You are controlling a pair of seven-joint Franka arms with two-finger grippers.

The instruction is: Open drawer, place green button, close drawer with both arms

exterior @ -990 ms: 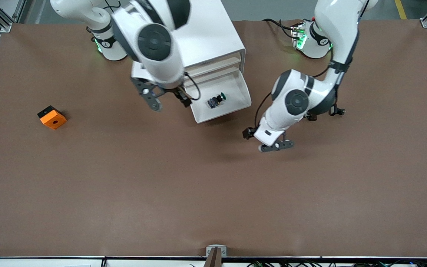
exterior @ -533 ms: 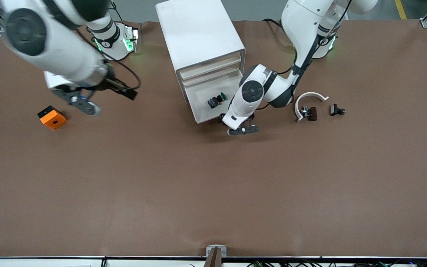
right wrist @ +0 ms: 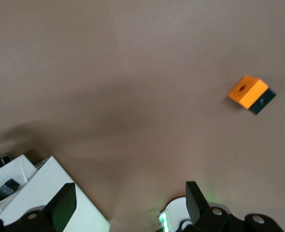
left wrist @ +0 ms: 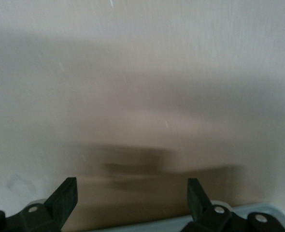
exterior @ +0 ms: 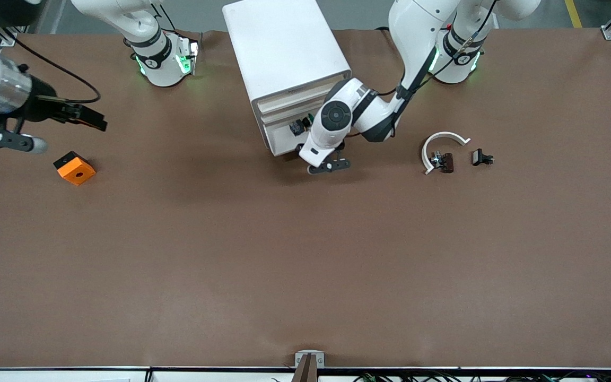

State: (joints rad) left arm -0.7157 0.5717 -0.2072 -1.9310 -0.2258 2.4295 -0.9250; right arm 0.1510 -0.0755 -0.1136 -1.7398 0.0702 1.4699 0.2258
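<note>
The white cabinet stands near the robots' bases. Its lowest drawer is pulled out a short way. The green-capped button lies in the drawer, partly hidden by the left arm. My left gripper is open and empty, right at the drawer's front. The table top fills most of the left wrist view. My right gripper is open and empty, raised over the table at the right arm's end, near the orange block. The right wrist view shows the button far off.
The orange block with a hole also shows in the right wrist view. A white curved piece and two small dark parts lie toward the left arm's end. The right arm's base glows green.
My left gripper has moved to the drawer's front and the drawer has slid most of the way in. My right arm has swung away from the cabinet toward its end of the table.
</note>
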